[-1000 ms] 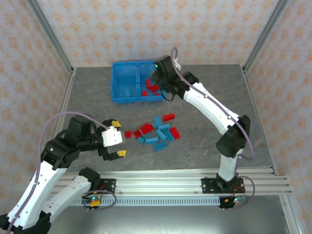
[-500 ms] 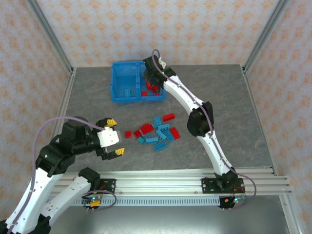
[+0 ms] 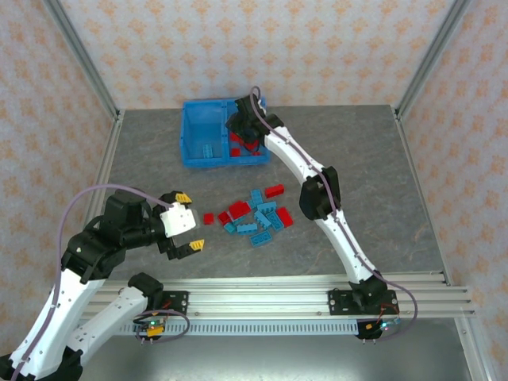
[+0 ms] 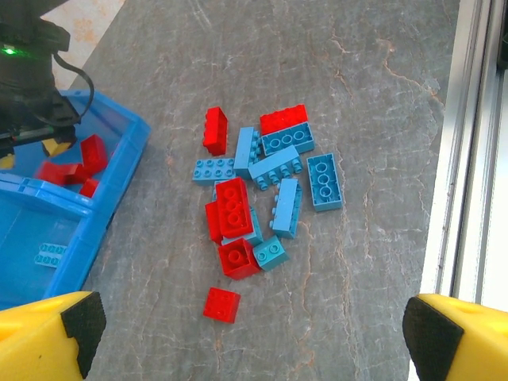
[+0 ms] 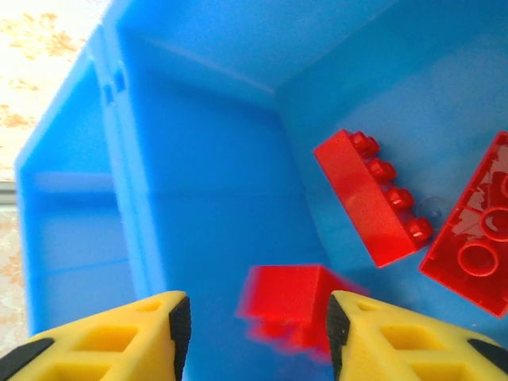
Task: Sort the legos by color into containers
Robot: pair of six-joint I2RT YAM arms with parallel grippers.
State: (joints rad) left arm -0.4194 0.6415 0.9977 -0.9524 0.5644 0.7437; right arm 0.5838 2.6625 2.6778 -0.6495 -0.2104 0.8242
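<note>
The blue bin stands at the back of the table, split by a central wall. My right gripper hangs inside its right compartment, jaws apart, with a blurred red lego loose between the fingers. Several more red legos lie on that floor. One light blue lego lies in the left compartment. A mixed pile of red and blue legos sits mid-table. My left gripper hovers wide open left of the pile, holding nothing.
A single small red brick lies apart from the pile, nearest my left gripper. An aluminium rail runs along the near table edge. Frame posts and patterned walls close in the back and sides.
My right arm reached further into the bin's right compartment and its jaws opened, letting go of the red lego. The left arm shifted only slightly.
</note>
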